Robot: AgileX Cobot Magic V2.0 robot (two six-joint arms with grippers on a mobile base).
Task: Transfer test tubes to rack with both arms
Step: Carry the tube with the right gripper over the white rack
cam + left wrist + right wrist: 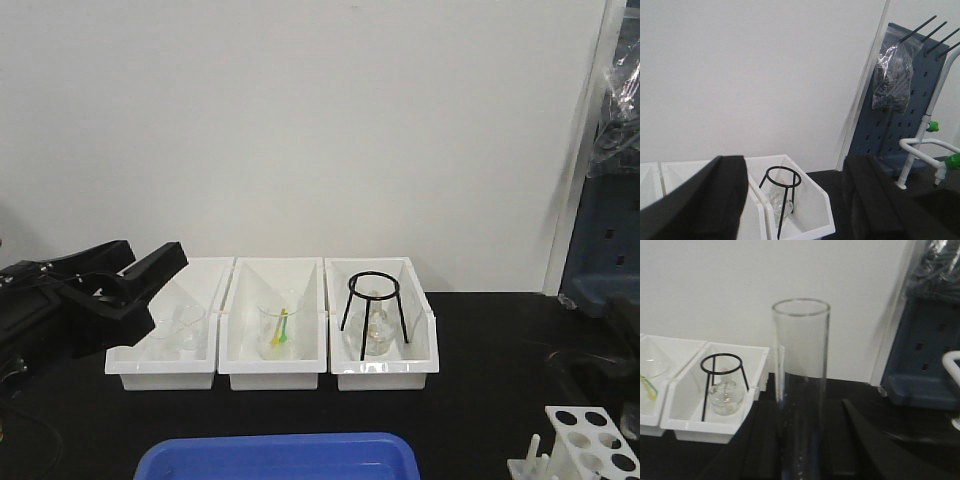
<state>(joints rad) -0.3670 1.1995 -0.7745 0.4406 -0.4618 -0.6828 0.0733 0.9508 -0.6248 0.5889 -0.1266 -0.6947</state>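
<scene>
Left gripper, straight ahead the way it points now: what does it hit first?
The left gripper likely meets the bin holding the ring stand first; depth is unclear.

Left gripper: two black fingers set wide apart, nothing between them.
Bins: a white open-fronted bin lies in the gap between the fingers. A second bin sits to its left, partly hidden.
Tripod: black wire, upright in the right-hand bin, with a clear glass flask beneath its ring.
Table: black.
Pegboard: blue, leaning at the right, with a clear plastic bag hung on it.
Tap pipe: white, with green knobs.
</scene>
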